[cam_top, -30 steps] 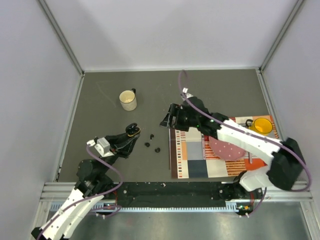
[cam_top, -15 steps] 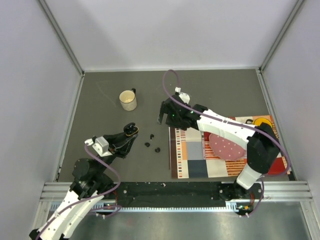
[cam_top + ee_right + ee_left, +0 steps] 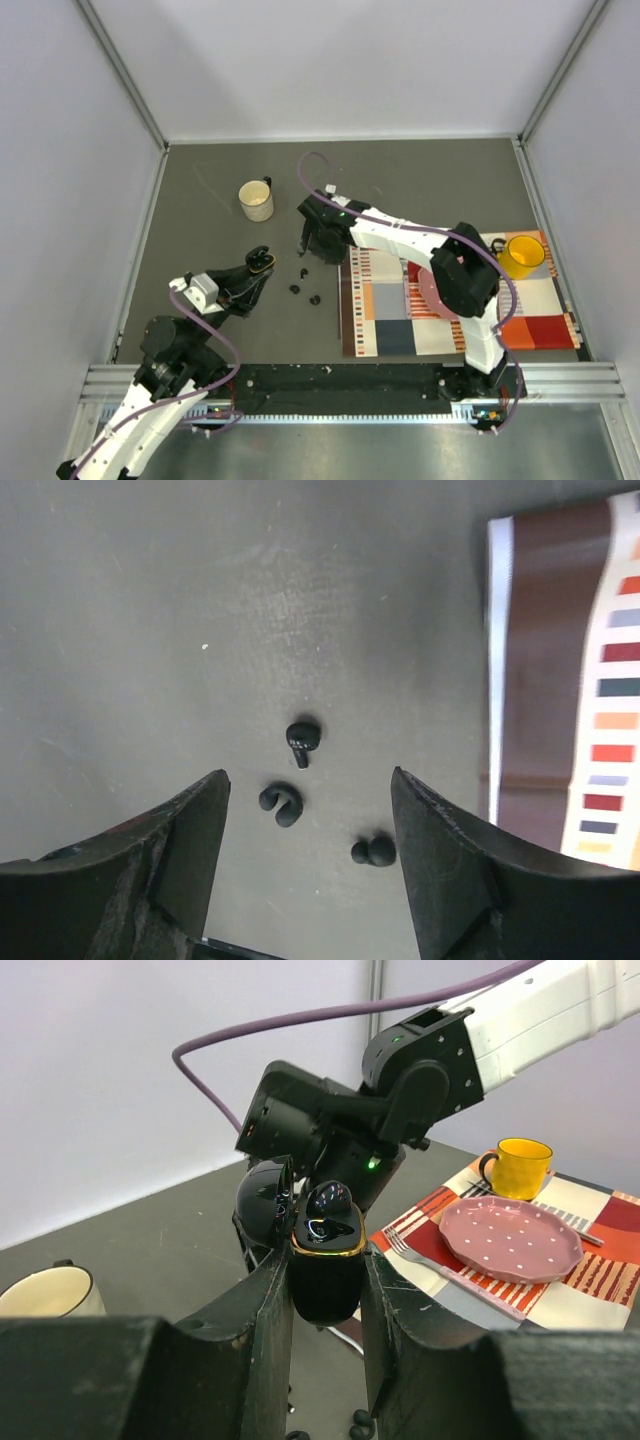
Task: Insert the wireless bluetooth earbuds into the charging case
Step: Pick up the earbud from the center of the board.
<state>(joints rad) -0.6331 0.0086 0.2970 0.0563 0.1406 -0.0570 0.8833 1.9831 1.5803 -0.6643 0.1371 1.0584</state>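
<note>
Centre frame, the outstretched right arm's fingers (image 3: 190,830) are hovering parted over three tiny black earbuds (image 3: 303,738); lower left, the raised left arm's fingers (image 3: 262,1320) are clamping an open glossy black charging case (image 3: 326,1275).

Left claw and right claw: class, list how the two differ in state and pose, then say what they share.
The left claw is shut on the open charging case; the right claw stands open and empty. The left claw points roughly level across the table; the right claw points down at three loose earbuds. Both have two dark fingers.
</note>
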